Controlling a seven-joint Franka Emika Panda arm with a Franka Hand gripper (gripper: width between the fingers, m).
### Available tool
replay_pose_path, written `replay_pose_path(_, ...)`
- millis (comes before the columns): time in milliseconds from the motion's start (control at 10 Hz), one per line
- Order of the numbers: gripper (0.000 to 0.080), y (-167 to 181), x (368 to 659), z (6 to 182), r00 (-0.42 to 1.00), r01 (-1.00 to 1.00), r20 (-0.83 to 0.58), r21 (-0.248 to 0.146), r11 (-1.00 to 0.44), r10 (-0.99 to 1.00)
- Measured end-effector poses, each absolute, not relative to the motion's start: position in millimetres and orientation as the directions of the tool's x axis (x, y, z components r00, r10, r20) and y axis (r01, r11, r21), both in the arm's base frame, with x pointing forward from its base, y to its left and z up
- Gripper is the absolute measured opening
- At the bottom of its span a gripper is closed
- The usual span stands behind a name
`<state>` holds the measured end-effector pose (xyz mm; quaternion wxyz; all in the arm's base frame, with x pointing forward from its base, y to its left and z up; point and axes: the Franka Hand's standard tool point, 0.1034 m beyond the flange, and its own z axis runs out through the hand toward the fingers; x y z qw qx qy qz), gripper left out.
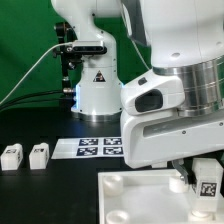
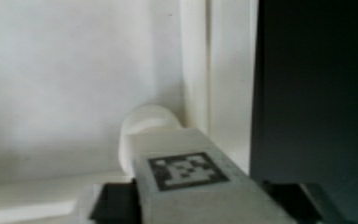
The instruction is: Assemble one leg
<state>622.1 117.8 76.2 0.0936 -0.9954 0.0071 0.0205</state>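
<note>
Note the white panel [image 1: 130, 192] lying flat by the tabletop edge nearest the exterior camera. The marker board [image 1: 100, 147] is mid-table behind it, and a spare leg [image 1: 38, 153] sits toward the edge on the exterior view's left. Your gripper [image 1: 197, 172] pinches the leg [image 1: 208, 185] over the panel's corner on the exterior view's right. Its long axis runs down along the fingers, tip toward the panel close beneath; a socket shows just behind the leg.

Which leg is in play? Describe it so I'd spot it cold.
Start at the white panel in the foreground. At its end toward the exterior view's right, the pincer holds the leg; the two other legs lie loose on the table.
</note>
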Motion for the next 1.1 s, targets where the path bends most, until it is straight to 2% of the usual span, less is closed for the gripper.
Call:
replay_pose_path(300, 0.0301, 116.4, 622.2, 75.9, 0.999, -0.021, -0.043, -0.185, -0.983, -0.013)
replay_pose_path(500, 0.03, 116.9, 622.1, 75.7, 0.994, -0.097, -0.057, -0.186, -0.978, -0.088)
replay_pose_path(700, 0.03, 116.7, 622.4, 74.5, 0.885, -0.463, -0.14, -0.187, -0.866, -0.443)
replay_pose_path(800, 0.03, 117.7, 622.4, 74.0, 0.794, -0.608, -0.17, -0.168, -0.776, -0.584)
replay_pose_path(1000, 0.03, 120.8, 622.9, 74.3, 0.653, -0.757, -0.197, -0.143, -0.637, -0.731)
replay_pose_path(1100, 0.03, 126.1, 622.5, 75.7, 0.634, -0.773, -0.202, -0.137, -0.619, -0.747)
